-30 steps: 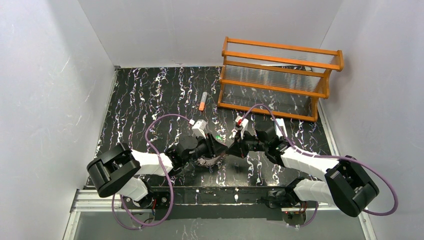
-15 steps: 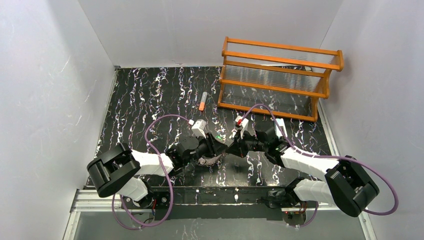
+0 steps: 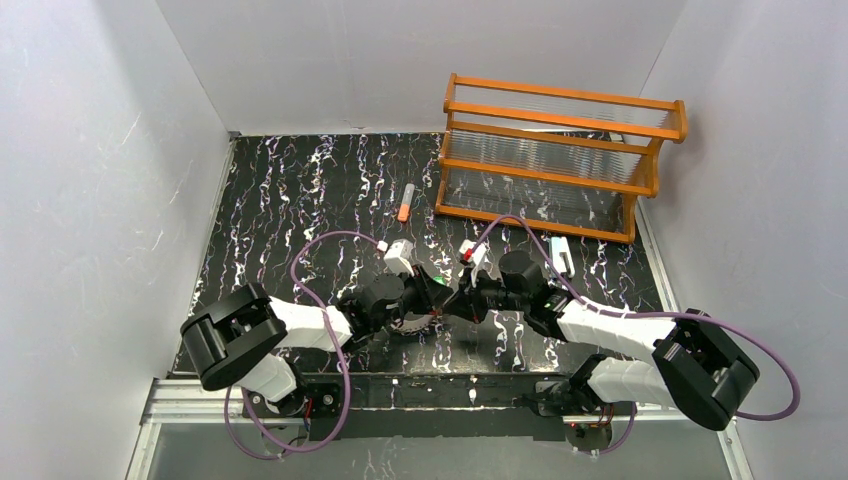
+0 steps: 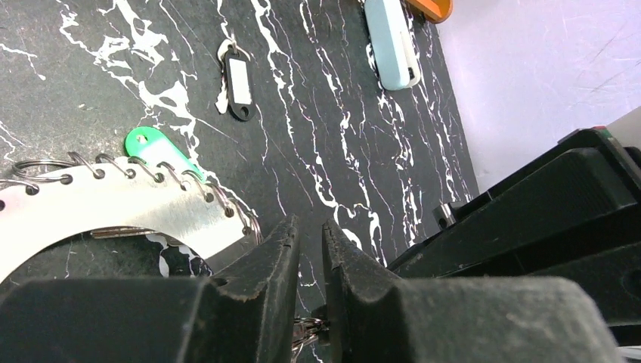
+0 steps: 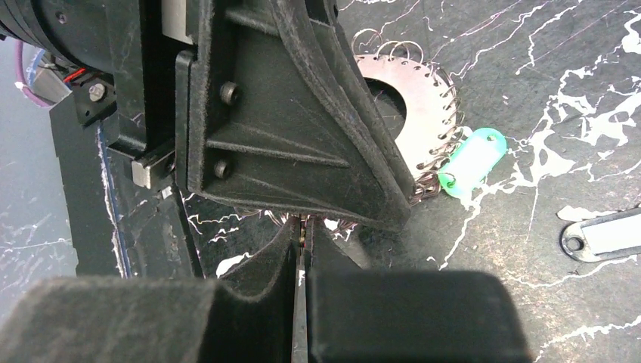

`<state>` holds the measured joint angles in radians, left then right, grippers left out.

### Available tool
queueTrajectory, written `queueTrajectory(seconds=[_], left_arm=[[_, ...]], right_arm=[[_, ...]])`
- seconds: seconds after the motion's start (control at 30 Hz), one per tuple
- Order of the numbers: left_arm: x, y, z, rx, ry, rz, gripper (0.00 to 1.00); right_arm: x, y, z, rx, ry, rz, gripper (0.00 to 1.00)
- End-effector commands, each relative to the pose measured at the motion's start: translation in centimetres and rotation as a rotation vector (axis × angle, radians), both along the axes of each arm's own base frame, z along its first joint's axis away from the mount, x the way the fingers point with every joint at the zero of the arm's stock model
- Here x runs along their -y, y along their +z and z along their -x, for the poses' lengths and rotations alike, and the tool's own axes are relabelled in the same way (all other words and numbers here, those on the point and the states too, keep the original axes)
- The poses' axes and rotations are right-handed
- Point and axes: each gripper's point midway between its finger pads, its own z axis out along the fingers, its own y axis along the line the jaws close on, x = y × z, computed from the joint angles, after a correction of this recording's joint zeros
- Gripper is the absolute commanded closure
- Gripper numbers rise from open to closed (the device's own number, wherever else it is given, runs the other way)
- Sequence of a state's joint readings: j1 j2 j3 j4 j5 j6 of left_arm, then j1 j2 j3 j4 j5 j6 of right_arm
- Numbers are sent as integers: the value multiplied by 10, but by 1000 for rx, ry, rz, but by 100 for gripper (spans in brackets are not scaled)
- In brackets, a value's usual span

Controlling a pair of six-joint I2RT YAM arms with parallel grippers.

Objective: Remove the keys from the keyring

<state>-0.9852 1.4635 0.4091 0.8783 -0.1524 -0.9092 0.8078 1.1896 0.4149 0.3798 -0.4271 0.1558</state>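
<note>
Grey keyring (image 4: 98, 208) could slip if left gripper (image 4: 310, 231), still part open, and right gripper (image 5: 302, 234), clamped narrow on its rim loops, tug apart

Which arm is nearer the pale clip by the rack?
Right. The right arm has its wrist just beside the clip, slightly nearer the bases in the top view. The left arm is much farther away, on the far side of that wrist.

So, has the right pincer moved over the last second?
Yes. In the top view the right pincer has slid left, farther from the orange rack, which has stayed put.
</note>
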Motion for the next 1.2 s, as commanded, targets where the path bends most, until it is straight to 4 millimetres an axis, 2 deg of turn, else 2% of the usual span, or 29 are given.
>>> queueTrajectory(seconds=[0.0,0.17,0.33,0.4,0.47,0.53,0.57,0.87,1.0,1.17], left_arm=[[-2,9,-8,22,46,-6,84],[-7,12,-6,19,53,-10,75],[-7,12,-4,11,52,-8,74],[-5,12,-4,11,47,-8,77],[-2,13,-4,12,35,-8,86],[0,15,-3,16,24,-5,100],[-1,17,-3,22,25,-3,100],[-27,42,-12,32,40,31,100],[-27,62,-12,67,0,59,100],[-24,75,-10,79,-26,81,100]], right_arm=[[-8,23,-13,88,-37,-70,99],[-6,24,-21,85,-92,-65,99],[-7,27,-24,79,-112,-81,99],[-7,28,-24,78,-111,-87,99],[-8,28,-22,78,-101,-94,99],[-8,27,-20,80,-89,-95,99],[-8,27,-19,84,-85,-98,99],[13,33,-13,177,-109,-160,55],[12,41,-4,222,-55,-215,48],[11,42,3,264,-9,-250,47]])
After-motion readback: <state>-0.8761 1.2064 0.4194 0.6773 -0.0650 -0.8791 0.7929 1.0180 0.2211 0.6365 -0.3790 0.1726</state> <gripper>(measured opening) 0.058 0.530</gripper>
